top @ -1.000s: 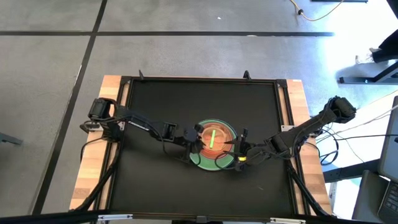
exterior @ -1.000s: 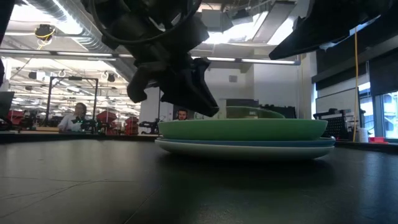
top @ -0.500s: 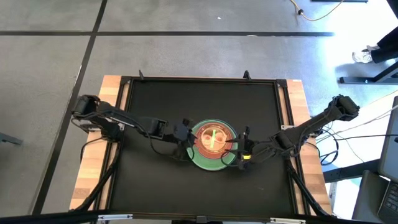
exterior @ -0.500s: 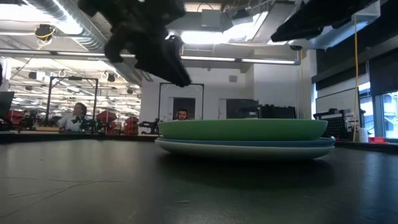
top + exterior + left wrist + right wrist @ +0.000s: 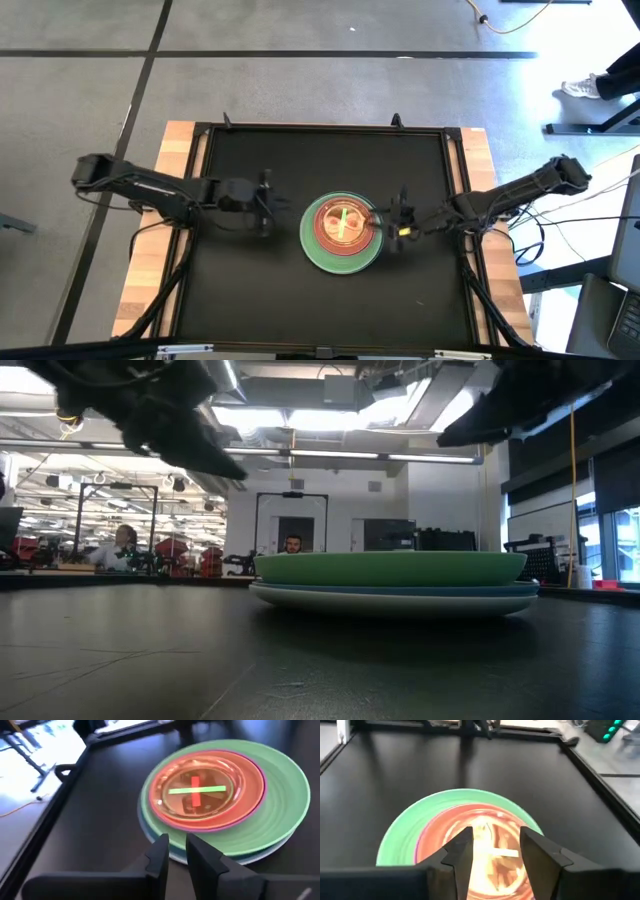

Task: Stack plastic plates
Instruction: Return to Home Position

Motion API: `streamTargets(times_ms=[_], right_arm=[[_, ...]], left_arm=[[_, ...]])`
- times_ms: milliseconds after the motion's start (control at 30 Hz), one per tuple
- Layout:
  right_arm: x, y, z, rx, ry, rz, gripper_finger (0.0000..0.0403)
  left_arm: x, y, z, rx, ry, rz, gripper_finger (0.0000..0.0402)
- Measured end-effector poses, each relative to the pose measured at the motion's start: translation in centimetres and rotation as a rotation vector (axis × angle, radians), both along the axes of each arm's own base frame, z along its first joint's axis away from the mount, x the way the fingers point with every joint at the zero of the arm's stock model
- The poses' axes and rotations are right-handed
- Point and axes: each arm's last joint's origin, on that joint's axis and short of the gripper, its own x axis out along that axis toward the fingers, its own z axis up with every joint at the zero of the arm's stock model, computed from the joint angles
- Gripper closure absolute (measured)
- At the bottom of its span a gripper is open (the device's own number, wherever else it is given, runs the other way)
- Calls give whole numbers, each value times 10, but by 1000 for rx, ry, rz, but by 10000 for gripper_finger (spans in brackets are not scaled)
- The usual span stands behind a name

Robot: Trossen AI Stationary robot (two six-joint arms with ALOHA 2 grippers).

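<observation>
The plates [image 5: 341,258] sit in one stack near the middle of the table [image 5: 320,160], and by the look of it no stacking is left to do.

From above, the stack lies between the two arms. The left arm [image 5: 150,187] reaches in from the left side, and its jaws are clear of the stack. The right arm [image 5: 500,200] comes from the right side, and its jaws are just beside the stack's rim, so they are the nearer pair. Each arm's way back to rest probably runs straight outward from the stack.

The level view shows the layers that the overhead view hides: a green plate [image 5: 390,567] on a blue one on a pale one. Dark arm parts hang high on either side of the stack. The small dishes are hidden behind the green rim.

The left wrist view shows a clear reddish dish [image 5: 200,792] with crossed green and red bars on top of the stack. The left jaws are released, with only a slim gap, and hold nothing.

In the right wrist view the stack's green rim [image 5: 400,835] lies ahead. The right jaws are spread wide and empty.
</observation>
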Motion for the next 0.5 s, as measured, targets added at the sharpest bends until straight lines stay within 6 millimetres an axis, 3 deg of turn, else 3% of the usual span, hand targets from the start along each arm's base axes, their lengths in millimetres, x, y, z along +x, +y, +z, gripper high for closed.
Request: streamTargets(times_ms=[267, 500], right_arm=[[-27, -22, -10, 70, -171, 31, 335], [-54, -32, -27, 73, -231, -6, 399]], left_arm=[[-51, 9, -2, -48, -164, 56, 359], [-83, 11, -11, -60, -293, 74, 369]])
